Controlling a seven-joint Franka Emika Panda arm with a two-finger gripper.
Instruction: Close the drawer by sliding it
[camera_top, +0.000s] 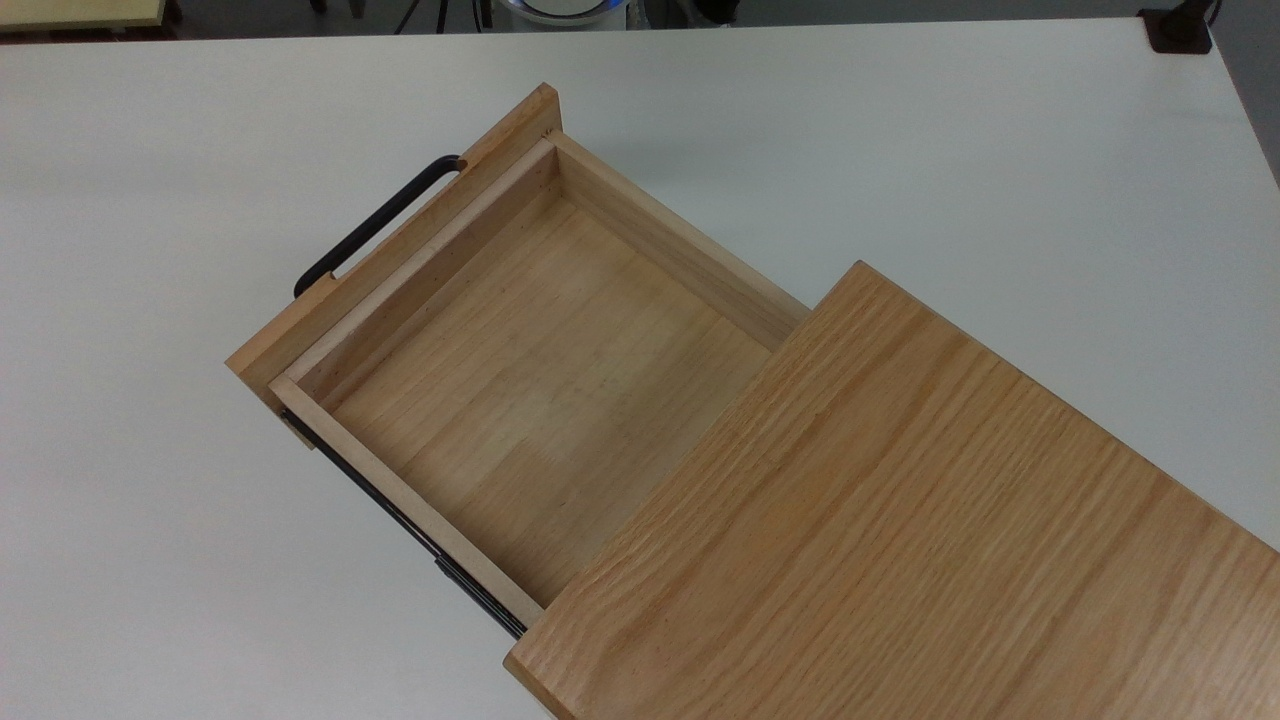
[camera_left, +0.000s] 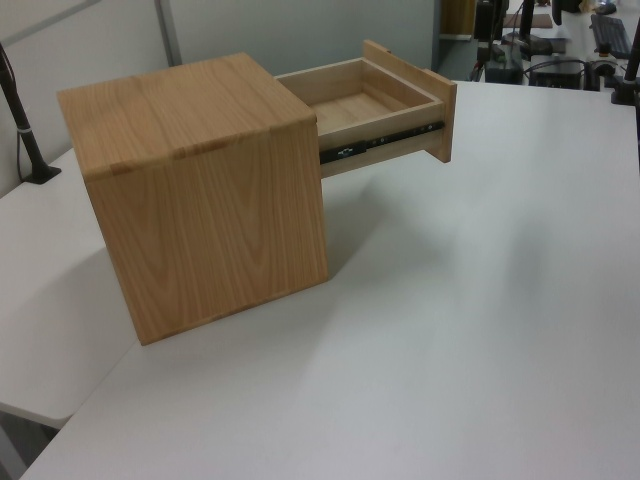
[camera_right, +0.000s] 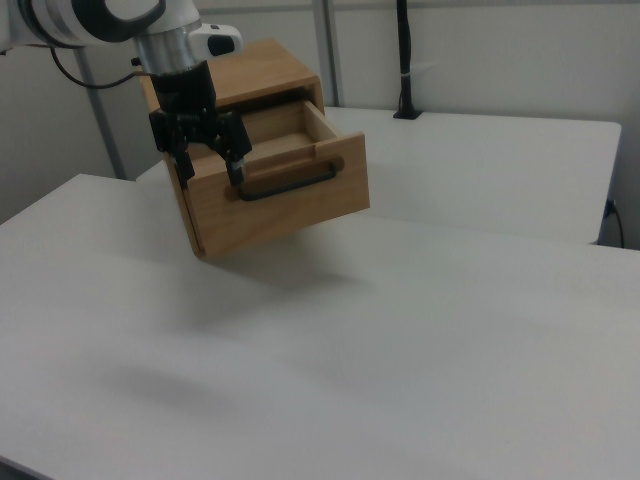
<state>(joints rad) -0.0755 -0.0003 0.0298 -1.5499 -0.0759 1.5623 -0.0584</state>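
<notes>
Top view: one drawer (camera_top: 520, 370) stands pulled well out of one cabinet (camera_top: 900, 510), on a plain white table (camera_top: 1000, 150). The drawer is a shallow rectangular tray of pale, smooth wood with thin side walls and a flat floor of faint straight grain. Its front panel (camera_top: 400, 245) is a thicker wooden slab, wider than the tray. One slim black metal bar handle (camera_top: 375, 222), U-shaped with rounded corners, is fixed to the panel's outer face. One black side rail (camera_top: 420, 525) shows along the tray's lower wall in the top view. The cabinet's top board is broad, flat oak with strong wavy grain, and it covers the rear part of the tray.

Left view: the cabinet (camera_left: 200, 190) is a boxy wooden block with cathedral grain on its side, and the drawer (camera_left: 375, 105) projects from its upper part toward the left view's right, rail visible beneath the tray wall.

Right view: my gripper (camera_right: 208, 167), black with two fingers, hangs from a white arm (camera_right: 110, 20) in front of the cabinet's upper corner, at the handle's (camera_right: 290, 182) end toward the right view's left. My jaws are spread, grasping nothing; whether a fingertip touches the drawer front I cannot tell.
</notes>
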